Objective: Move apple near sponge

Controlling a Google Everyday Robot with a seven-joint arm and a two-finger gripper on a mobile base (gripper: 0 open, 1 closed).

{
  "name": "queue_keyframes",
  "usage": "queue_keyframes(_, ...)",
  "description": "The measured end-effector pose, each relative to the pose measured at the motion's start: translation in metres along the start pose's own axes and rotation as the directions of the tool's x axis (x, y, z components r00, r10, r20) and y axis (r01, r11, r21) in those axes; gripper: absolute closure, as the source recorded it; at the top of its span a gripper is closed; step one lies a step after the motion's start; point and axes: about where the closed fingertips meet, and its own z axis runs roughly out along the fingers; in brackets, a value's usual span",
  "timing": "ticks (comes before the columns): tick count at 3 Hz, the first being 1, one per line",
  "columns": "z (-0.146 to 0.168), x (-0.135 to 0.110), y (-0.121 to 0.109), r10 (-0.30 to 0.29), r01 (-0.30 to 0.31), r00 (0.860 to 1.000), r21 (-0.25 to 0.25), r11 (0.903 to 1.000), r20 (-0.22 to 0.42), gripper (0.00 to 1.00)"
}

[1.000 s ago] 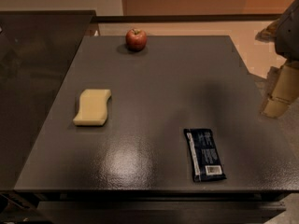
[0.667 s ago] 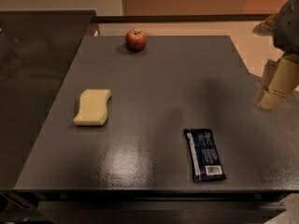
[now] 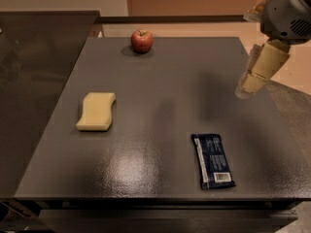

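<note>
A small red apple (image 3: 142,41) with a short stem stands near the far edge of the dark table (image 3: 160,106), left of its middle. A pale yellow sponge (image 3: 96,111) with wavy sides lies on the left part of the table, well in front of the apple. My gripper (image 3: 249,85) hangs from the grey arm at the upper right, above the table's right edge. It is far from both the apple and the sponge and holds nothing that I can see.
A dark blue snack bar wrapper (image 3: 213,160) lies near the front right of the table. A dark counter (image 3: 34,72) adjoins the table on the left. Beyond the right edge is a lower floor area (image 3: 294,106).
My gripper has moved left and a little up, from beyond the table's right edge to over that edge. The apple, sponge and wrapper have not moved.
</note>
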Motion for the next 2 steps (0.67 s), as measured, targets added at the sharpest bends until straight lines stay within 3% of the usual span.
queue_keyframes(2,0.046,-0.045,-0.043,0.018,-0.019,0.993,0.005,0.9998,0.118,0.00)
